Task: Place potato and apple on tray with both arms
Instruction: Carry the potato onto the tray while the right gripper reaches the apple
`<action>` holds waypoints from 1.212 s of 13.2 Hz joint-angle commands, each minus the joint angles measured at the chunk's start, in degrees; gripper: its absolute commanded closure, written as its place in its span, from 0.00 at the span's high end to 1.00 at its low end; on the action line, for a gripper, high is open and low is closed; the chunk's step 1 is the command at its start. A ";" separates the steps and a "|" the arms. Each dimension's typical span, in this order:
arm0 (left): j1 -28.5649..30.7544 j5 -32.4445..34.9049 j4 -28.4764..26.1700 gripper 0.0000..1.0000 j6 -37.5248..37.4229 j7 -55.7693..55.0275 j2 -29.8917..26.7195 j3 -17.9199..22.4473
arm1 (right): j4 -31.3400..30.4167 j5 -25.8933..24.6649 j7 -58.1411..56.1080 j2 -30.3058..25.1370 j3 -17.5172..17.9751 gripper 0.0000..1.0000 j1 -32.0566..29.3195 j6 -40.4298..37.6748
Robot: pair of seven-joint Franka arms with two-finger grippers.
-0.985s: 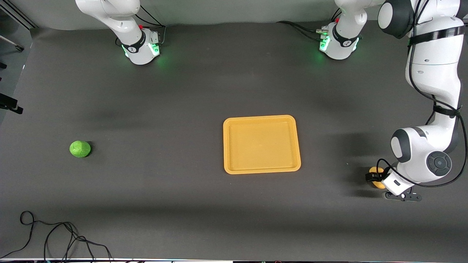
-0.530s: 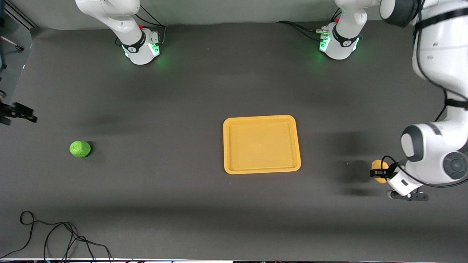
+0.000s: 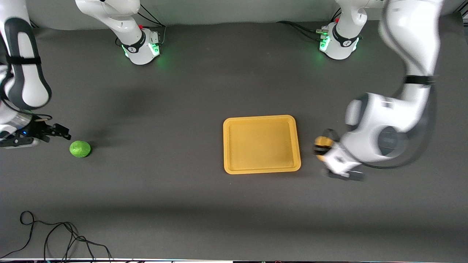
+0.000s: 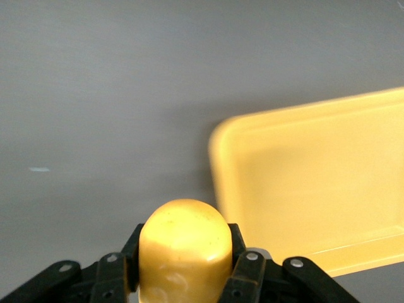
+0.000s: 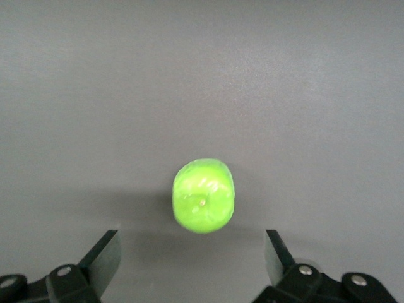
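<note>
Since last frame: my left gripper [image 3: 321,147] swung in from desk edge at left arm's end, now in air just beside tray [image 3: 261,120], fingers clamped on potato [image 3: 322,141]. My right gripper [image 3: 60,132] came in from desk edge at right arm's end, now high above apple [image 3: 80,149], fingers spread wide, nothing between them. I see apple resting on desk [image 3: 164,190] near that edge. Tray mid-desk, nothing on it.
</note>
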 commanded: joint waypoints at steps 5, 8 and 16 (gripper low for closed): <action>-6.55 -0.40 -10.03 0.24 14.23 -6.89 3.41 0.95 | 1.33 9.52 -7.01 9.88 0.82 1.00 0.35 8.55; -6.46 -0.31 -9.94 0.78 15.02 -7.25 4.03 0.95 | 1.68 13.38 -9.39 12.95 0.91 1.00 0.26 10.57; -4.62 0.04 -9.24 0.99 6.89 -6.21 -2.98 2.61 | 5.97 14.63 -10.19 13.94 1.61 0.37 1.39 7.36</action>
